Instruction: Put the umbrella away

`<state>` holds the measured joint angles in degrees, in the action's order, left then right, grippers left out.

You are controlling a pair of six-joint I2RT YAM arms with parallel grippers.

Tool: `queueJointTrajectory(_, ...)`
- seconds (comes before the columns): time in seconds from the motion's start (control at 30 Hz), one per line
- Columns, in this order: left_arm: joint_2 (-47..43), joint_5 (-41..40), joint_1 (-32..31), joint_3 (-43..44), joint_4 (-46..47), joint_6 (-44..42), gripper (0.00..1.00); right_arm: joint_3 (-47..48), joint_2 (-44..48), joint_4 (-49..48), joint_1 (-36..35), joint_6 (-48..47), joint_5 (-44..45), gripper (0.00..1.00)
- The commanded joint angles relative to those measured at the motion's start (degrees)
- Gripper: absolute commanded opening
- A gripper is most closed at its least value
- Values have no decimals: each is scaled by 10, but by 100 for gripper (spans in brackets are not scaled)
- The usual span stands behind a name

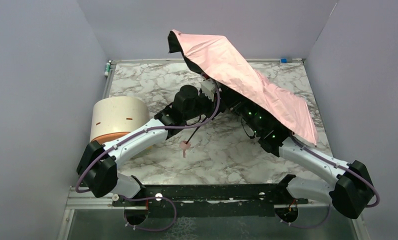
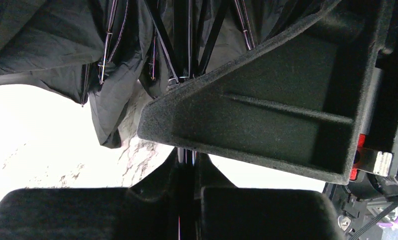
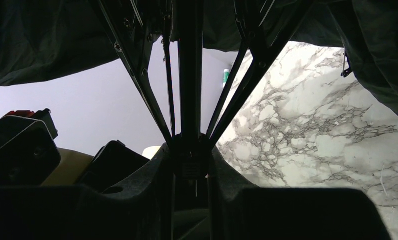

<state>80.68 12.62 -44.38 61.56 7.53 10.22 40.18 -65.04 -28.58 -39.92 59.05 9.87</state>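
Note:
The umbrella (image 1: 247, 80) stands open and tilted above the table, its pale pink canopy covering my right wrist. Its thin black shaft (image 1: 196, 131) slants down to the small pink handle (image 1: 185, 145), which hangs over the marble. My left gripper (image 1: 210, 90) is shut on the shaft (image 2: 188, 155) just under the canopy. In the left wrist view the black lining (image 2: 47, 45) and ribs (image 2: 187, 40) fill the top. My right gripper (image 3: 191, 167) is shut on the black hub (image 3: 191, 150) where the ribs meet; in the top view its tips are hidden beneath the fabric.
A cream cylinder with an orange end (image 1: 118, 120) lies at the table's left, beside my left arm. A small marker-like item (image 1: 107, 67) sits at the back left corner and a blue one (image 1: 286, 60) at the back right. Grey walls enclose the marble table (image 1: 227, 150).

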Motion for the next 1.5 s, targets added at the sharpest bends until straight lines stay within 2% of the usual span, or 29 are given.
queueJointTrajectory(0.0, -28, -9, 4, 16, 95, -20, 0, -1, 35, 58, -9, 0, 44, 1)
queueJointTrajectory(0.13, -27, 0, 4, 16, 95, -22, 30, 49, 55, 85, 5, -56, 104, 0)
queueJointTrajectory(0.23, -25, 6, 4, 16, 95, -22, 50, 85, 58, 92, 41, -80, 102, 1)
queueJointTrajectory(0.33, -21, 14, 4, 17, 94, -22, 58, 119, 57, 97, 71, -108, 99, 1)
queueJointTrajectory(0.53, -9, 37, 0, 24, 90, -23, 61, 190, 48, 109, 103, -161, 93, 1)
queueJointTrajectory(0.63, -7, 47, -3, 27, 88, -25, 59, 211, 42, 116, 108, -177, 87, 1)
queueJointTrajectory(0.7, -7, 47, -5, 26, 88, -27, 54, 220, 41, 120, 110, -184, 81, 1)
queueJointTrajectory(0.9, -7, 48, -7, 28, 86, -28, 20, 232, 35, 138, 111, -195, 52, 1)
queueJointTrajectory(1.0, -7, 48, -7, 30, 84, -28, 3, 230, 26, 153, 110, -190, -1, 1)
queueJointTrajectory(1.03, -7, 47, -7, 30, 84, -28, 0, 220, 26, 152, 110, -185, -26, 0)
queueJointTrajectory(1.1, -7, 46, -7, 30, 83, -28, 0, 195, 23, 147, 109, -153, -79, 1)
queueJointTrajectory(1.17, -8, 43, -7, 30, 83, -28, 0, 149, 24, 125, 98, -106, -95, 1)
queueJointTrajectory(1.33, -10, 31, -7, 27, 84, -29, 0, 70, 31, 108, 21, -61, -60, 1)
queueJointTrajectory(1.47, -8, 29, -7, 26, 84, -29, 0, 30, 33, 99, 4, -32, -49, 1)
